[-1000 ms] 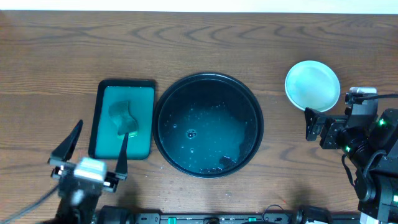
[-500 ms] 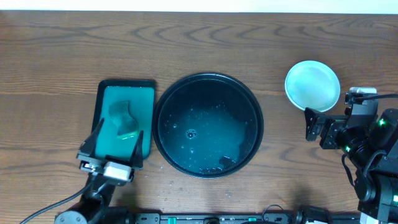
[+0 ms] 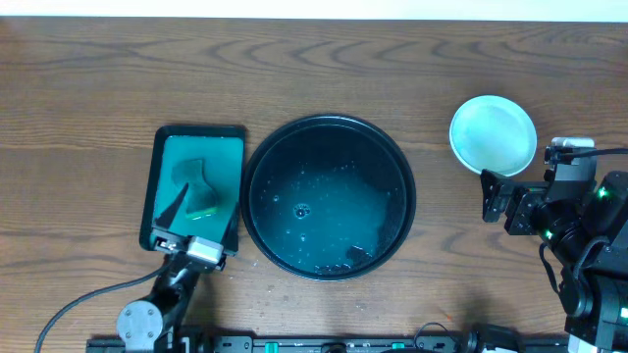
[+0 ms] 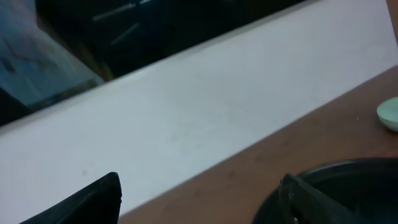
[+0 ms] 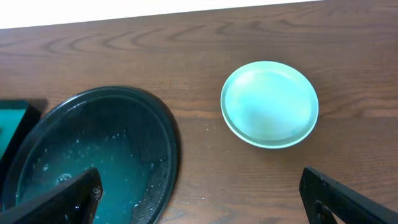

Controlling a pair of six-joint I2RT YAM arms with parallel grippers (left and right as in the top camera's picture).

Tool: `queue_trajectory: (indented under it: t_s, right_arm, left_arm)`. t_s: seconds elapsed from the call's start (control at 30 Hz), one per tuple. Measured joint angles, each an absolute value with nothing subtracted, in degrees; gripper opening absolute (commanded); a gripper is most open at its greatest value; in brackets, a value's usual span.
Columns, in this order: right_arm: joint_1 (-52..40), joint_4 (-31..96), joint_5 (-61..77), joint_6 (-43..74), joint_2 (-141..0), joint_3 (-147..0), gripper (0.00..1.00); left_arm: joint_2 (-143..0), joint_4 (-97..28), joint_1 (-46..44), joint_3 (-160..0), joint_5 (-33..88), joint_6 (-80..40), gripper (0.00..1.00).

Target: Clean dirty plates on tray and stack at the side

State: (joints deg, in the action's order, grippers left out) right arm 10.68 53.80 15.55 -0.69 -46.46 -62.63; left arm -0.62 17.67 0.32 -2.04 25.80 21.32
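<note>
The round black tray (image 3: 257, 165) sits mid-table, wet with teal residue, and no plate is on it. It also shows in the right wrist view (image 5: 163, 134) and the left wrist view (image 4: 348, 175). A pale mint plate (image 3: 493, 134) rests on the table right of the tray. I cannot tell if others lie under it. It also shows in the right wrist view (image 5: 269, 104) and at the left wrist view's edge (image 4: 388, 114). My left gripper (image 3: 203, 218) is open and empty over the green tray's near end. My right gripper (image 3: 489, 196) is open and empty, just near of the plate.
A rectangular green tray (image 3: 165, 157) with a black rim lies left of the round tray and holds a green sponge (image 3: 194, 186). The left wrist camera points up at a white wall (image 4: 186, 118). Cables and arm bases line the table's near edge.
My left arm has swung right and forward, from left of the green tray to over its near end, jaws still open. The right arm and the plate have not moved.
</note>
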Motion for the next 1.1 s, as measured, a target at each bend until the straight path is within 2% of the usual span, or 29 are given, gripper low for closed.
queue_trajectory:
  t_s: [0.23, 0.37, 0.5, 0.77, 1.1]
  right_arm:
    - [10.7, 53.8, 15.6, -0.7, -46.5, -62.6, 0.99]
    - [10.7, 53.8, 15.6, -0.7, -46.5, -62.6, 0.99]
    - [10.7, 53.8, 15.6, -0.7, -46.5, -62.6, 0.99]
    - [10.7, 53.8, 15.5, -0.7, -46.5, -62.6, 0.99]
    - [10.7, 53.8, 15.5, -0.7, -46.5, -62.6, 0.99]
  left_arm:
    - [-0.6, 10.0, 0.3, -0.4, 25.8, 19.4, 0.81]
    - [-0.6, 2.2, 0.3, -0.4, 25.7, 13.7, 0.81]
    - [-0.6, 1.8, 0.3, -0.4, 24.8, 6.0, 0.81]
    - [-0.6, 1.3, 0.3, -0.5, 15.3, -4.8, 0.81]
    - [-0.6, -1.5, 0.3, -0.9, 4.1, -6.3, 0.81]
